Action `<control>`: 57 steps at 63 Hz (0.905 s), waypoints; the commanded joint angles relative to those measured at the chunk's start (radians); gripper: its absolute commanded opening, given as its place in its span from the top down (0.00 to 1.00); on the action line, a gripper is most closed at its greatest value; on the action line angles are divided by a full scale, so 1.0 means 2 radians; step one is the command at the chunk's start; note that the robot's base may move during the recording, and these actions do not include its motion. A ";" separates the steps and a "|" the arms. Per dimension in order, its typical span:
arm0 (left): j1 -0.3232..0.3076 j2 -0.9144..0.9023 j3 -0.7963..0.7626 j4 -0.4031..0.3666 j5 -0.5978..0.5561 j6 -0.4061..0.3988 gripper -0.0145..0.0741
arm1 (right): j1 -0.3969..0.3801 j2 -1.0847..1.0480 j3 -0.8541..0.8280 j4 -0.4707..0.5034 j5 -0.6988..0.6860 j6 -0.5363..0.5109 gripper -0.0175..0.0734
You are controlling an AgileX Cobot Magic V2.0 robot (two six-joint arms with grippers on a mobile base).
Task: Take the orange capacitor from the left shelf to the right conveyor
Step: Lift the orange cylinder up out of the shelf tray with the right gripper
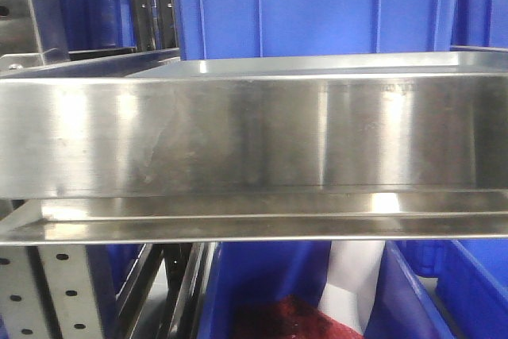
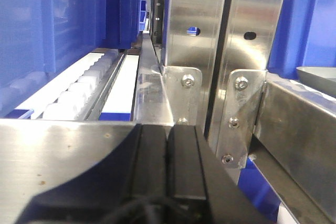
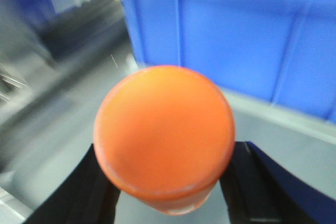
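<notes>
Gripping orange capacitor [image 3: 164, 140], blue bin [image 3: 236, 30] behind

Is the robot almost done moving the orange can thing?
Roughly the middle. Done: the right gripper is clamped on the orange capacitor from both sides. In hand: getting it off the left shelf; whether it is lifted yet is unclear. Left: carrying it to the conveyor, which the left wrist view shows. The left gripper is shut and empty.
</notes>
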 commanded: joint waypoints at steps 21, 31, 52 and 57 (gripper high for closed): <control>-0.001 -0.002 -0.002 -0.003 -0.044 -0.003 0.95 | 0.000 -0.225 0.061 -0.014 -0.017 -0.005 0.72; -0.001 -0.002 -0.002 -0.003 -0.044 -0.003 0.95 | 0.000 -0.318 0.099 -0.020 -0.007 -0.005 0.72; -0.001 -0.002 -0.002 -0.003 -0.044 -0.003 0.95 | 0.000 -0.457 0.179 -0.037 -0.042 -0.005 0.72; -0.001 -0.002 -0.002 -0.003 -0.044 -0.003 0.95 | 0.001 -0.450 0.187 -0.037 -0.054 -0.005 0.72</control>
